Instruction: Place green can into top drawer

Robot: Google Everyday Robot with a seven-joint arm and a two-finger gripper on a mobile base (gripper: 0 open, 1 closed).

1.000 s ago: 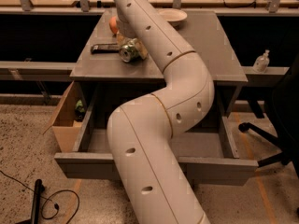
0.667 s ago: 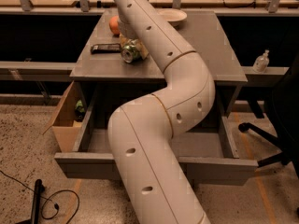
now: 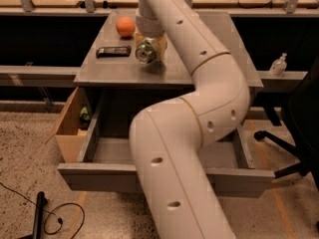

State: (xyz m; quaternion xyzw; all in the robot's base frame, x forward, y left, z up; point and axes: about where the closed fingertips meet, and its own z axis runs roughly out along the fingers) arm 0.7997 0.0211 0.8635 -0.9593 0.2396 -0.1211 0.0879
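Note:
The green can (image 3: 145, 52) lies on its side with its silver end toward me, at the middle of the grey cabinet top (image 3: 104, 68). My gripper (image 3: 149, 45) comes down from the arm above and is closed around the can, its pale fingers (image 3: 160, 44) on either side. The can seems slightly raised, with a shadow beneath it. The top drawer (image 3: 99, 177) is pulled open below the cabinet top. Its inside (image 3: 112, 151) shows on the left. My arm hides its middle and the knob.
An orange (image 3: 125, 26) and a flat black bar (image 3: 113, 51) lie on the cabinet top left of the can. A tan cardboard box (image 3: 67, 133) stands left of the drawer. An office chair (image 3: 299, 128) and a small bottle (image 3: 278, 64) are on the right. A cable (image 3: 55, 218) lies on the floor.
My gripper has shifted a little to the right with the can between its fingers. The orange, half hidden behind the arm before, now shows in full.

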